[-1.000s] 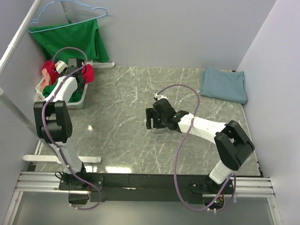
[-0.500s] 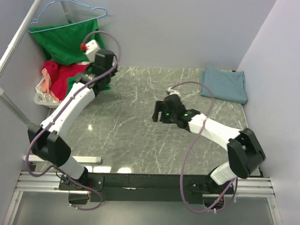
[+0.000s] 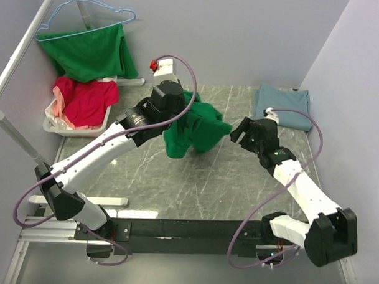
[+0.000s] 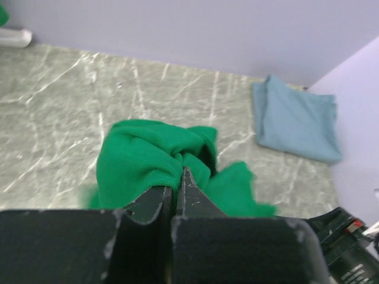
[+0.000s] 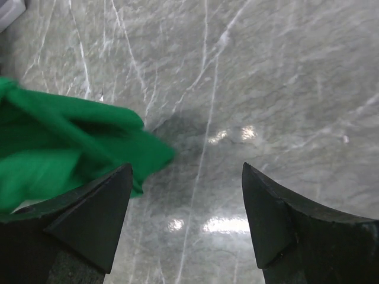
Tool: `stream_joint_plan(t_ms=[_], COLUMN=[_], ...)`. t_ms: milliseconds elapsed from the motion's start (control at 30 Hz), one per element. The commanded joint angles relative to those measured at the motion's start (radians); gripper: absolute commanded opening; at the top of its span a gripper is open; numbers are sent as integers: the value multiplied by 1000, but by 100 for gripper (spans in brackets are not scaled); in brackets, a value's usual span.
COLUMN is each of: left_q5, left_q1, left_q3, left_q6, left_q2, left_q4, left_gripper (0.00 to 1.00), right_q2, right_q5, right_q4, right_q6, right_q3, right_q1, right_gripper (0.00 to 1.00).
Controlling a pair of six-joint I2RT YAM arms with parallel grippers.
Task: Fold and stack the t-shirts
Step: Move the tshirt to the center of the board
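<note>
Green tee (image 3: 193,133) hangs bunched above the table (image 3: 175,185), pinched tight in left hand (image 4: 176,180) | right hand (image 5: 186,177) wide, empty, just beside its loose edge | risk: thin pinch slips, or loose cloth dodges the grab and lands crumpled

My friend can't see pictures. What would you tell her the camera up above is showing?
The left arm pinches a bunched green t-shirt in shut jaws above a marble table. The right arm reaches toward it, jaws open wide. A folded blue-grey t-shirt lies in the far right corner.
</note>
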Motion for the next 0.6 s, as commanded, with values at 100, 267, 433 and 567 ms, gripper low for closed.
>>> stream_joint_plan(t_ms=[100,267,433,567], left_q5=[-117,-161,-230,-301], left_q1=[-21,-23,-21,-20], left_q3=[44,-78,-178,-186], left_q6=[-3,-85,-170,-300], left_q2=[-25,-16,24,79], left_q4=[11,-35,-110,-252], left_gripper=[1,2,16,48], right_q2=[-78,-49,13,63], right_q5=[-131,-211,-280,-329], right_q4=[57,132,182,214], right_q6=[-47,-40,-37,-31], right_q3=[-70,-131,-146,-139], right_q1=[-19,-19,-17,-14], right_gripper=[82,82,82,82])
